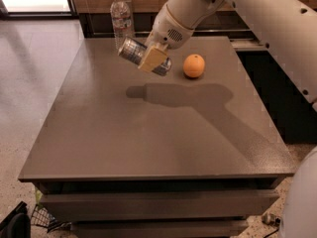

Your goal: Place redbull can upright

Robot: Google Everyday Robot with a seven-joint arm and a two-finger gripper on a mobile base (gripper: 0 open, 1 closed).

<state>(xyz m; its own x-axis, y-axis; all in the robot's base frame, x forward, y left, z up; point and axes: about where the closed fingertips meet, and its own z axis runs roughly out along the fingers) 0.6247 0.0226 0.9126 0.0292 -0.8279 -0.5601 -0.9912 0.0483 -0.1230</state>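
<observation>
The hand (152, 58) is clamped around the middle of the redbull can (130, 49), holding it above the counter (148, 138) near the far edge, tilted almost sideways. Pickup looks done. Turning it upright, setting it down and releasing are left.

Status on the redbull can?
Claw shut on redbull can, above table, far side. Can tilted, not upright. Orange right, water bottle behind; neither touching.
</observation>
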